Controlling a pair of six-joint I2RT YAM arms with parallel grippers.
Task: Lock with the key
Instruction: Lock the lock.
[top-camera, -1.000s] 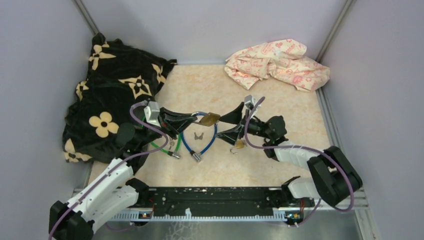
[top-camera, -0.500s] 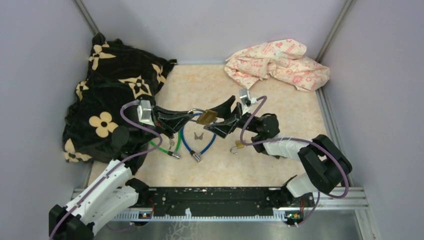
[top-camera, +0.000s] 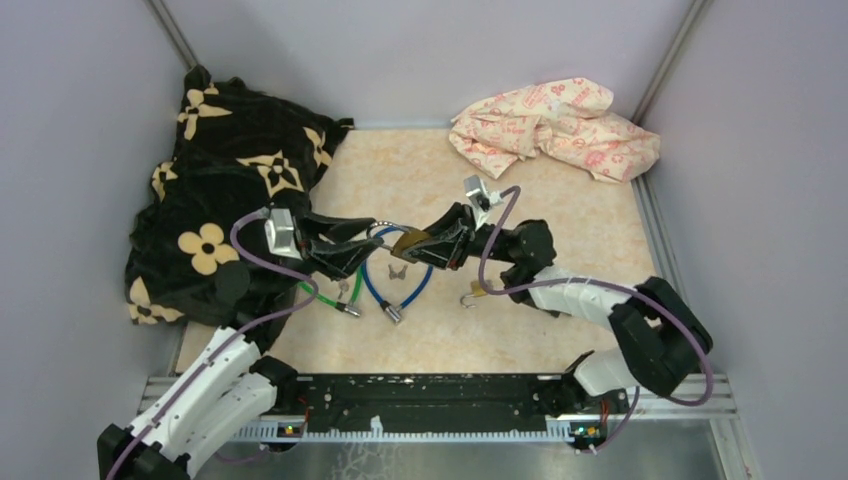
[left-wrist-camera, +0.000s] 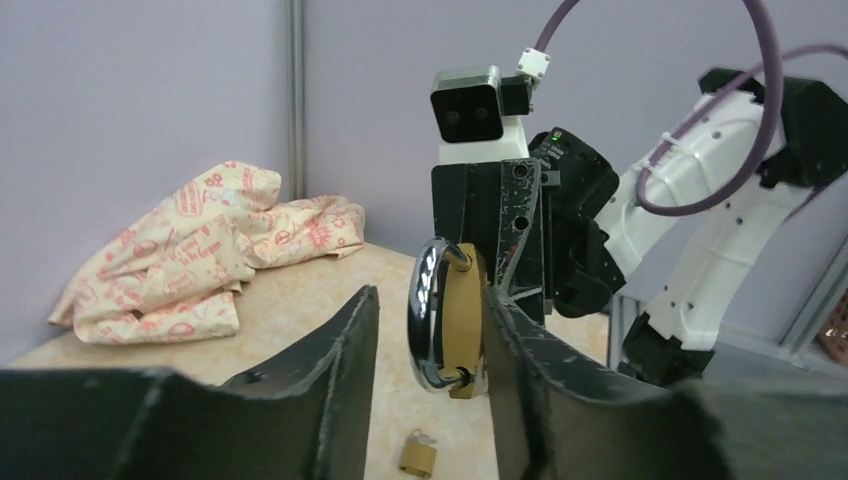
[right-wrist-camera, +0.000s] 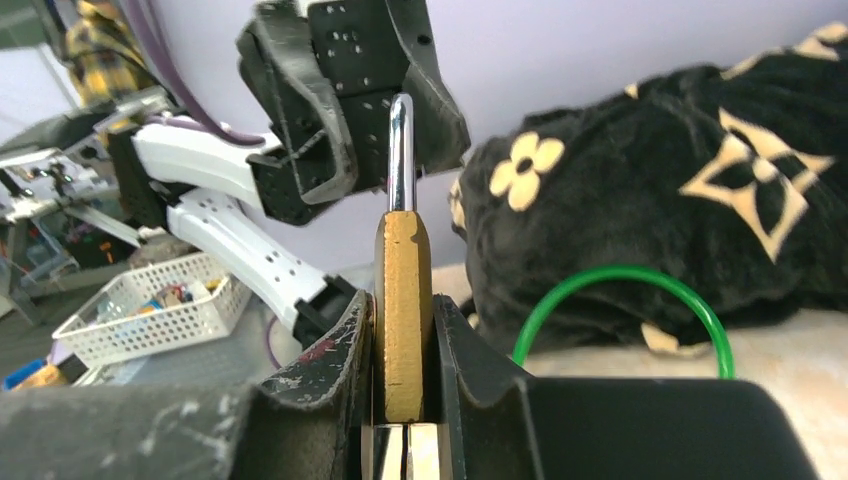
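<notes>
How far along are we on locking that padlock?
Done: the brass padlock is off the table, clamped in the right claw. In hand: the left claw stands open around its steel shackle, not gripping. Remaining: the small silver keys lie untouched on the table; one must be fetched, inserted and turned.

The lower end of the brass padlock (right-wrist-camera: 402, 260) is hiding from you between the fingers of the right gripper (right-wrist-camera: 402, 312). Just below the padlock, overhead, the keys (top-camera: 397, 270) are showing too small to read; left of it in the right wrist view, the basket (right-wrist-camera: 150, 303) is blurring.
</notes>
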